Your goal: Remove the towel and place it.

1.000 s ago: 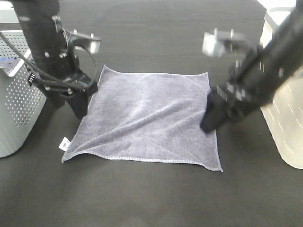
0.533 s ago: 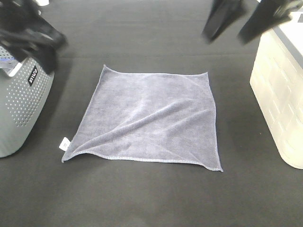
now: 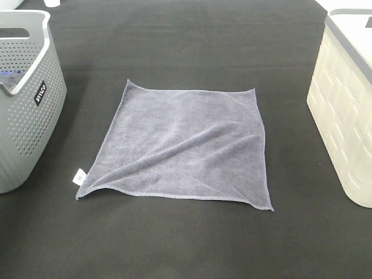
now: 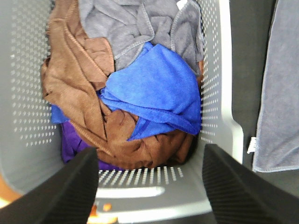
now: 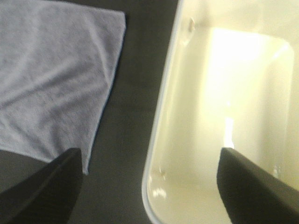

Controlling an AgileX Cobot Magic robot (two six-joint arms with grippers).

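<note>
The grey-blue towel lies spread flat on the black table, its white corner tag at the near left. Neither arm shows in the exterior high view. My left gripper is open and empty, hovering over the grey basket; the towel's edge lies beside that basket. My right gripper is open and empty, over the rim of the cream basket, with the towel to one side of it.
The grey perforated basket stands at the table's left edge and holds brown, blue, grey and purple cloths. The cream basket stands at the right edge; its inside looks empty.
Both arms have lifted away from the towel's left and right edges and left the exterior high view. The towel has stayed flat in the same place.
</note>
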